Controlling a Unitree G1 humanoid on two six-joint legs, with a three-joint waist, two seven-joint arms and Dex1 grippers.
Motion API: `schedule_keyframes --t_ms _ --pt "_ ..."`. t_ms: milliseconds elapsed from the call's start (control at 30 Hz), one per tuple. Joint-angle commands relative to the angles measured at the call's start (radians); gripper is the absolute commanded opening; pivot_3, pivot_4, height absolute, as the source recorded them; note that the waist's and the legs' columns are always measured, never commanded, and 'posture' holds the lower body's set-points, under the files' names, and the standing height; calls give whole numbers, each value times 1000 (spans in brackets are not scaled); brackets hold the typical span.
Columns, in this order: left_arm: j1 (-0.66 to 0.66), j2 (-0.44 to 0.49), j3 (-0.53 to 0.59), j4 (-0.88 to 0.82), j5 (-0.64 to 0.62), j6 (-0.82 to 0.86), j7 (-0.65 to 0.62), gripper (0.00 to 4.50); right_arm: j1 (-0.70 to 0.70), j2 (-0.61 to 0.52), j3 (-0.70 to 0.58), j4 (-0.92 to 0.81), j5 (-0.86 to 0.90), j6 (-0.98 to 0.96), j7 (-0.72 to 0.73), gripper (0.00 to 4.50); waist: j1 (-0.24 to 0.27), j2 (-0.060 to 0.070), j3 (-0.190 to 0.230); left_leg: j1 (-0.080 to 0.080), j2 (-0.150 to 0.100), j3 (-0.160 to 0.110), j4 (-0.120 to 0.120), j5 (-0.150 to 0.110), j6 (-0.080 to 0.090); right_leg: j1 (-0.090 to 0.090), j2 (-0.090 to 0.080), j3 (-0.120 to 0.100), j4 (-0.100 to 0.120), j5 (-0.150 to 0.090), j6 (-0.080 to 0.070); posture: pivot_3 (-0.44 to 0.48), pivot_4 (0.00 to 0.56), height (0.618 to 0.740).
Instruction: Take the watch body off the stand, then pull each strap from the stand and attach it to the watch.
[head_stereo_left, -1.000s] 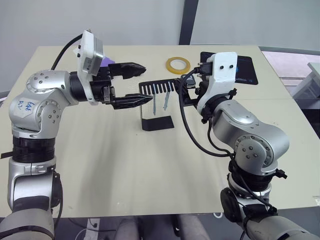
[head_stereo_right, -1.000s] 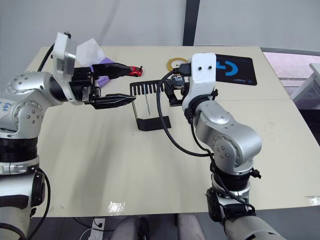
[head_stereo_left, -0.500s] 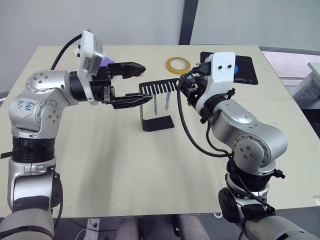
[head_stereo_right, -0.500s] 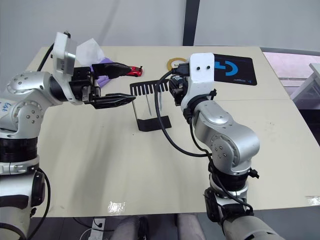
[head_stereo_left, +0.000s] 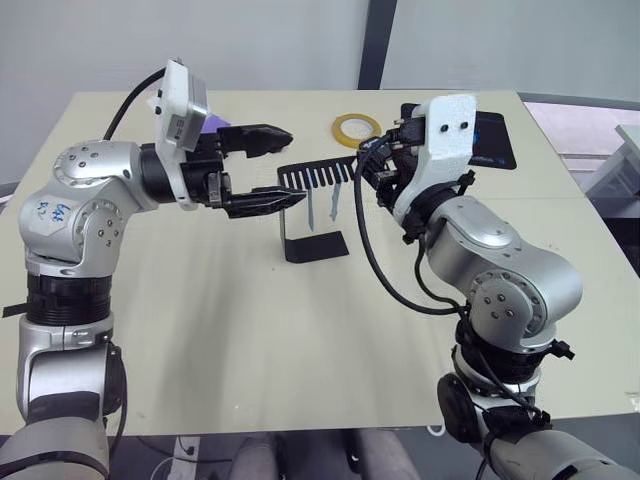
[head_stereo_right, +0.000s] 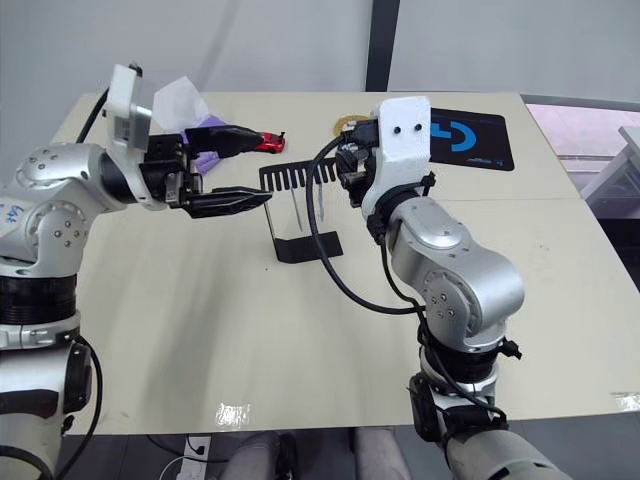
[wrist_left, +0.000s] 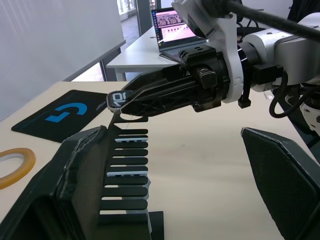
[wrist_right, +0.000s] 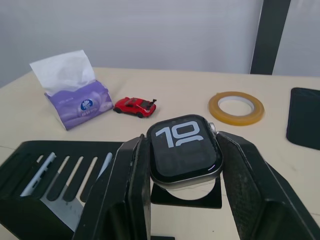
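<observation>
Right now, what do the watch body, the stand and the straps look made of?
Watch body: silver-grey rim that looks like metal, glossy dark screen that looks like glass. Stand: thin matte black bent sheet, metal or plastic, unclear. Straps: pale blue-grey, matte, hanging limp from the slots, likely silicone.

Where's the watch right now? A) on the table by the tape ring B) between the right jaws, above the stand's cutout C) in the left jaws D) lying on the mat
B: in the right wrist view the watch sits clamped between the right gripper jaws, lifted just above the cutout end of the stand, whose slots hold both straps; the left gripper is open.
</observation>
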Motion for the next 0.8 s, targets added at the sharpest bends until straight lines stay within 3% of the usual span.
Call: schedule_keyframes --t_ms 33,267,433,567,667,800 --pt "-28 -8 22 -7 -21 -15 -23 4500 -25 -5 -7 -74 6 4 19 1633 0 0 0 0 0 0 0 0 0 0 0 0 0 0 0 0 150 738" --pt "-50 -62 7 -18 -33 -7 -40 4500 -3 -63 -50 -176 17 53 59 1633 2 0 0 0 -1 0 0 0 0 0 0 0 0 0 0 0 150 738" --pt "-53 -98 -2 -59 -76 32 -53 4500 107 -166 -167 -351 45 141 120 1633 6 0 0 -1 -1 -1 -1 0 0 0 -1 -1 -1 0 0 0 150 738" --pt "-18 -100 -16 -112 -111 70 -78 4500 319 -229 -279 -452 129 104 137 1633 7 -1 0 -1 -1 -2 -3 0 0 1 -1 -1 -3 0 1 0 150 738" --pt "20 -85 -26 -141 -118 80 -104 4500 522 -279 -316 -453 228 -43 96 1633 5 -1 0 0 -2 -1 -5 0 0 1 -1 0 -4 0 1 0 150 738" --pt "81 -71 -52 -178 -104 61 -141 4500 832 -257 -309 -453 258 -247 37 1633 3 -1 0 2 -2 0 -7 1 0 2 1 2 -9 0 1 0 150 738"
